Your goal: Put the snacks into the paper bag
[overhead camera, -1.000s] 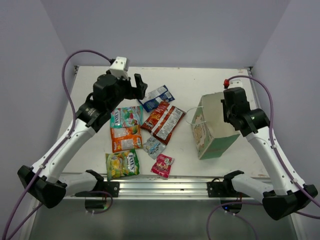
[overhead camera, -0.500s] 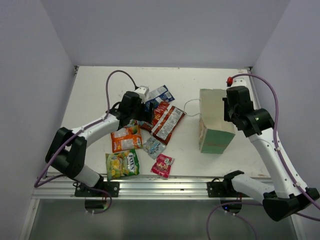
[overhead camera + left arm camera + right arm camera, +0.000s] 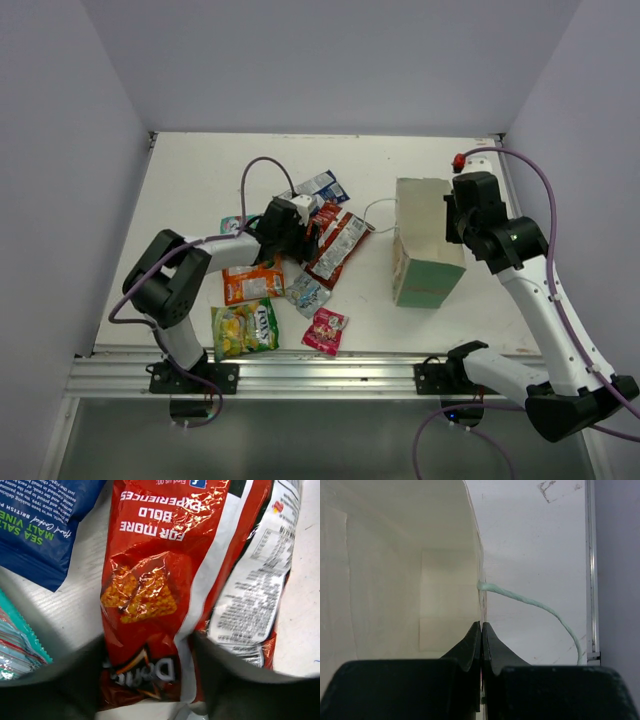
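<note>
The snacks lie in a loose cluster left of centre: a blue packet point(image 3: 318, 186), a red one point(image 3: 340, 245), an orange one point(image 3: 252, 282), a silvery one point(image 3: 305, 292), a yellow-green one point(image 3: 244, 328) and a pink one point(image 3: 325, 331). My left gripper point(image 3: 308, 222) is down on the table, open, its fingers astride the end of a red packet point(image 3: 150, 580), one on each side. The paper bag point(image 3: 425, 240) stands at the right, tan above and green below. My right gripper point(image 3: 481, 625) is shut on the rim of its right wall, with the pale inside point(image 3: 395, 570) in view.
A white string handle point(image 3: 540, 607) loops out from the bag's rim over the table. The red packet between my left fingers lies back side up. A blue packet point(image 3: 45, 525) and a teal one point(image 3: 15, 650) lie to its left. A red cap point(image 3: 454, 162) sits at the far right.
My left arm has dropped down and moved right onto the red packet, and its jaws have narrowed a little. The right gripper has raised the bag from a lean to upright.
</note>
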Tool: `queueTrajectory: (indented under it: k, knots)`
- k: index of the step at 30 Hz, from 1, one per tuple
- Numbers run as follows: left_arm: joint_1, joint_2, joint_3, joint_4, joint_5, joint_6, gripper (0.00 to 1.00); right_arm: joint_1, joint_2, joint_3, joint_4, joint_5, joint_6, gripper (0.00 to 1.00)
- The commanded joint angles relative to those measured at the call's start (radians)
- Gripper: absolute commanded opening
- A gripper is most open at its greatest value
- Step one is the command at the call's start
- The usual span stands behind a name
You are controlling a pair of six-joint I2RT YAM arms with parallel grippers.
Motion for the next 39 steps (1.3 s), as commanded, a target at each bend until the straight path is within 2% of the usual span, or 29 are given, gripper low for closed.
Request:
queueTrajectory:
  k: [1,2,3,4,7,8,11,14,17,18,21,25,33,39]
  knots:
    - [-0.010,0.034,0.022,0.044,0.022,0.036,0.58,-0.004,0.007,0.038,0.021,-0.018,0.016,0.00]
    - [-0.010,0.025,0.023,0.031,0.004,0.035,0.35,-0.004,0.007,0.035,0.021,-0.015,0.016,0.00]
    - [-0.012,0.016,0.031,0.022,-0.008,0.033,0.21,-0.004,0.009,0.030,0.021,-0.016,0.018,0.00]
    - [-0.010,0.006,0.040,0.005,-0.030,0.030,0.00,-0.004,0.006,0.029,0.021,-0.018,0.024,0.00]
    - [-0.014,-0.056,0.077,-0.058,-0.108,0.029,0.00,-0.004,0.003,0.004,0.030,-0.024,0.033,0.00]
    - [-0.017,-0.116,0.088,-0.131,-0.189,0.026,0.00,-0.004,0.003,0.000,0.035,-0.026,0.036,0.00]
    - [-0.024,-0.281,0.141,-0.186,-0.278,0.001,0.00,-0.004,0.001,-0.013,0.035,-0.029,0.041,0.00]
    - [-0.027,-0.389,0.273,-0.261,-0.275,-0.031,0.00,-0.004,-0.006,-0.019,0.030,-0.026,0.042,0.00]
    - [-0.038,-0.423,0.437,-0.311,-0.213,-0.059,0.00,-0.004,-0.011,-0.026,0.029,-0.026,0.044,0.00]
    - [-0.052,-0.425,0.507,-0.318,-0.199,-0.072,0.00,-0.004,-0.013,-0.028,0.027,-0.027,0.045,0.00]
    - [-0.099,-0.431,0.595,-0.320,-0.162,-0.102,0.00,-0.004,-0.017,-0.033,0.024,-0.029,0.045,0.00]
    - [-0.148,-0.426,0.602,-0.221,-0.044,-0.164,0.00,-0.004,-0.023,-0.040,0.026,-0.030,0.053,0.00]
    - [-0.343,-0.307,0.651,-0.128,-0.054,-0.178,0.00,-0.004,-0.045,-0.043,0.015,-0.032,0.061,0.00]
    - [-0.403,-0.247,0.694,-0.095,-0.033,-0.181,0.00,-0.004,-0.071,-0.054,0.004,-0.032,0.071,0.00]
